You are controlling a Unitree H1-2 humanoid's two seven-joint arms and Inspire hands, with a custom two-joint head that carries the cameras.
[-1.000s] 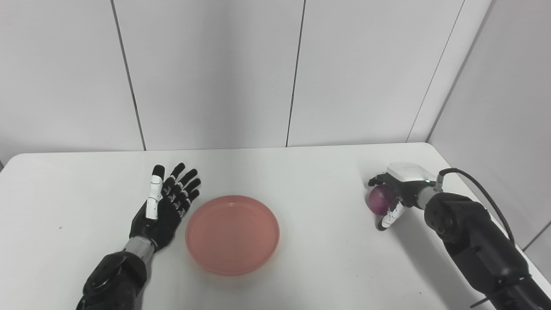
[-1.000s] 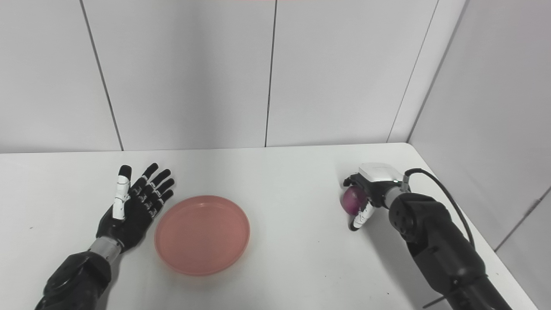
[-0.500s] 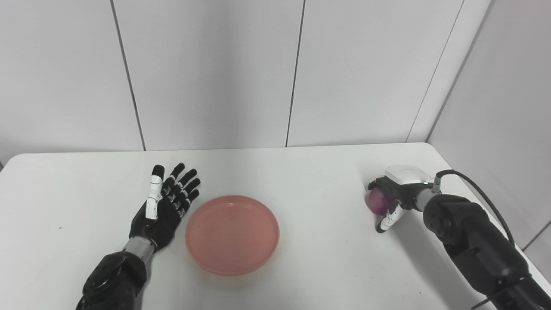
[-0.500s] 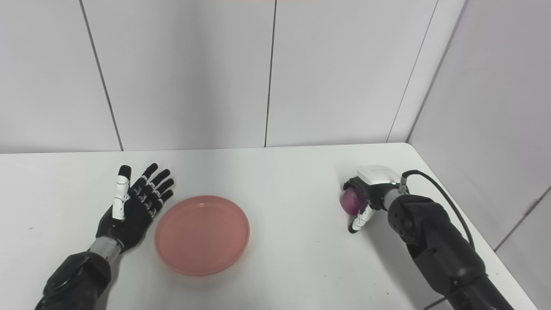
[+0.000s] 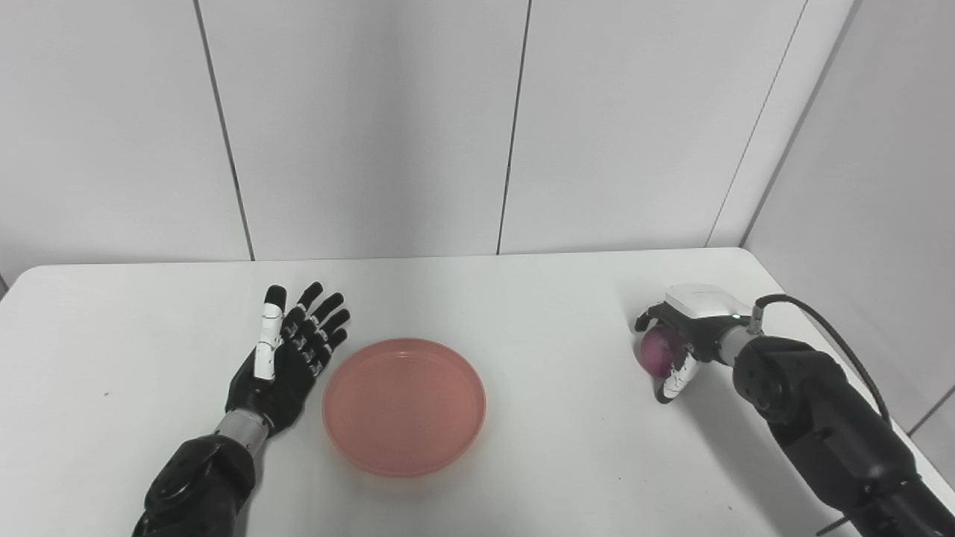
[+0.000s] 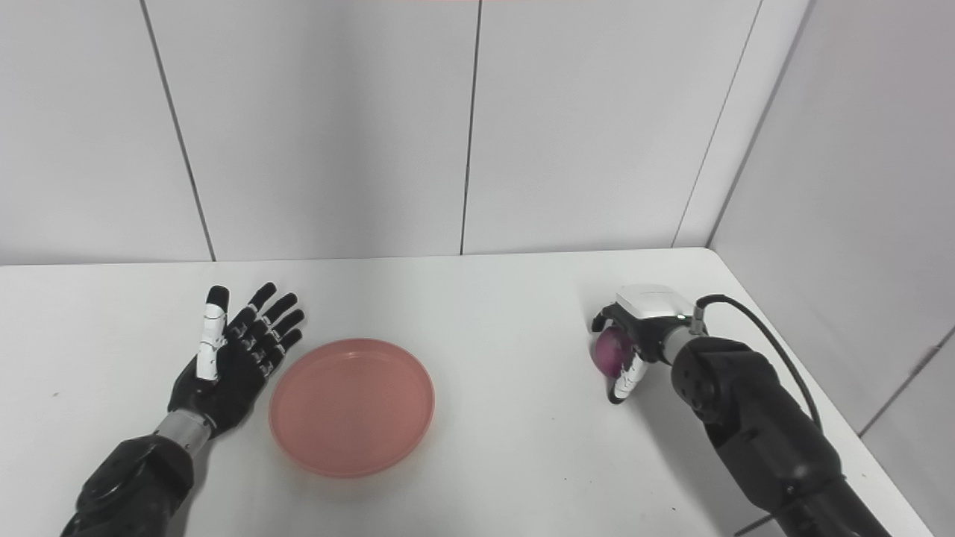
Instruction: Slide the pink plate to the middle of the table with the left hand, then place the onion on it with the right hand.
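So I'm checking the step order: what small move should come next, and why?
Probably lift the right hand and carry the onion left toward the pink plate: that hand is closed on the onion, the plate sits mid-table, and the left hand rests open beside it.

White table (image 5: 522, 298), pink plate (image 5: 404, 406) near its middle, empty, lying flat

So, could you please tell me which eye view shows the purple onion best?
Left eye view, marginally: the round purple onion sits in the right robot hand, mostly exposed. The right eye view shows it alike.
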